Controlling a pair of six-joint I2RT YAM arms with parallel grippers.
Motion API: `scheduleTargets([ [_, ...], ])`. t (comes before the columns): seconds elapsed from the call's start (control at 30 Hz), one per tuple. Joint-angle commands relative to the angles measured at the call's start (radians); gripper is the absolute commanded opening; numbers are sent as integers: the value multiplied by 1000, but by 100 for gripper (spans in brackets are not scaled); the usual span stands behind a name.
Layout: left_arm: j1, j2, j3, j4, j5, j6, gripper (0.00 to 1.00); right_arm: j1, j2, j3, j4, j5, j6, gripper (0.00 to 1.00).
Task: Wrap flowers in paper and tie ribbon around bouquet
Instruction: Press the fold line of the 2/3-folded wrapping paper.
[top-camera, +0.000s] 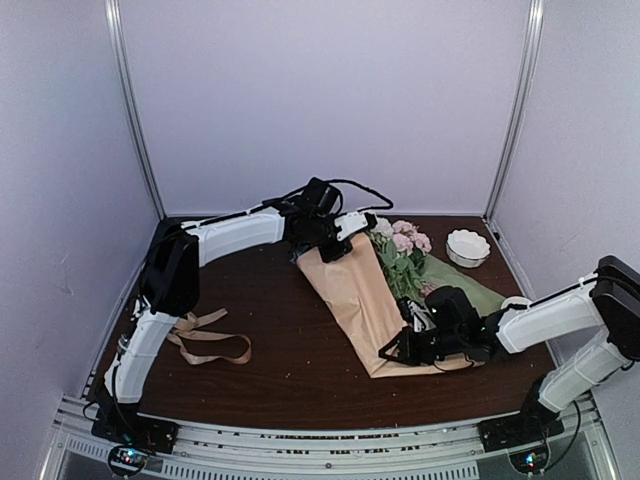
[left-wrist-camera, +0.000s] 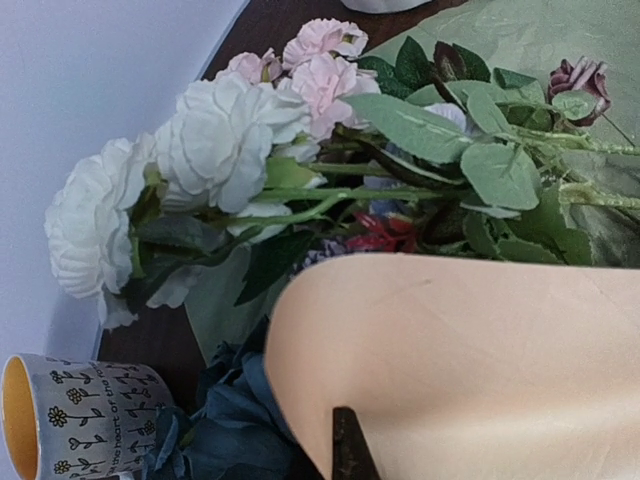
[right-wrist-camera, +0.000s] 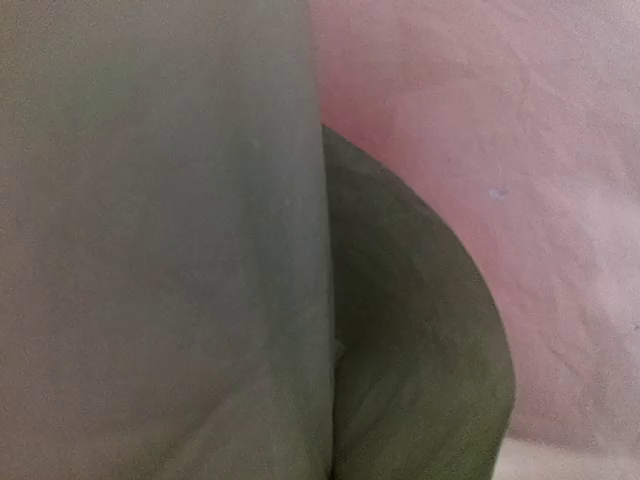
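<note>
Both tools are closed: the left tool pinches the far edge of the peach paper beside the flowers on the counter, while the right tool presses into its near end.

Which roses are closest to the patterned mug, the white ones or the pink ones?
The white roses, the two big pale heads nearest the patterned mug; the pink roses lie beyond them, farther from it.
</note>
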Motion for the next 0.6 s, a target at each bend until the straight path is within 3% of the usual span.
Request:
scheduleTargets([
  [0.0,33,0,38,46,-78,15,0,30,-49,-31,-67,-109,31,0],
  [0.2,34,-32,40,42,-96,10,1,30,-124,-26,-180,-94,9,0],
  [0.3,44,-73,29,20,-57,-15,42,16,-163,-3,-267,-38,-33,0],
  [0.37,65,-116,2,17,11,-64,58,-10,-167,20,-307,-19,-68,0],
  [0.47,110,-201,-75,39,69,-150,70,-43,-157,44,-326,-21,-103,0],
  [0.57,122,-287,-164,59,26,-166,75,-64,-139,48,-337,-25,-124,0],
])
